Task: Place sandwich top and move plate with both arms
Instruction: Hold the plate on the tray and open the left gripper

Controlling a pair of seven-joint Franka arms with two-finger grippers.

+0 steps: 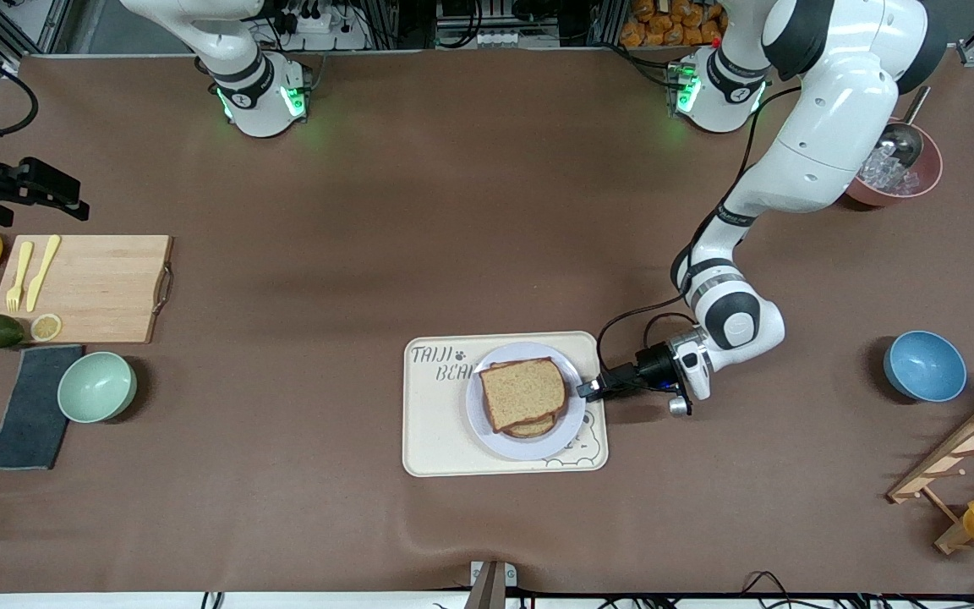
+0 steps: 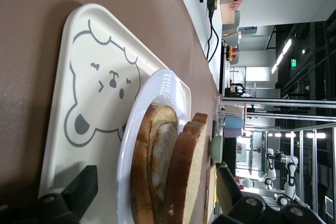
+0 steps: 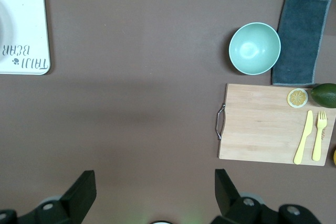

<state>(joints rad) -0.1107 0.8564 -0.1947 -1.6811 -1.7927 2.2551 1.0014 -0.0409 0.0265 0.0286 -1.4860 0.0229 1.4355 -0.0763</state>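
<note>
The sandwich top point(image 1: 525, 391), a brown square slice, lies on a lower slice with egg on the pale round plate point(image 1: 538, 444). The plate rests on the cream bear tray point(image 1: 436, 423). My left gripper point(image 1: 588, 389) sits low at the plate's edge toward the left arm's end, open and holding nothing. In the left wrist view its fingers point(image 2: 79, 192) straddle the stack: sandwich top point(image 2: 191, 171), lower slice point(image 2: 142, 166), plate rim point(image 2: 152, 93), with gaps on both sides. My right gripper point(image 3: 155, 190) hangs open over bare table and is at the left edge of the front view.
Toward the right arm's end lie a wooden board point(image 1: 98, 288) with yellow cutlery, a green bowl point(image 1: 96, 386), a grey cloth point(image 1: 30, 406), lemons and an avocado. Toward the left arm's end are a blue bowl point(image 1: 924, 365), a pink ice bowl point(image 1: 897, 173) and a wooden rack point(image 1: 969, 457).
</note>
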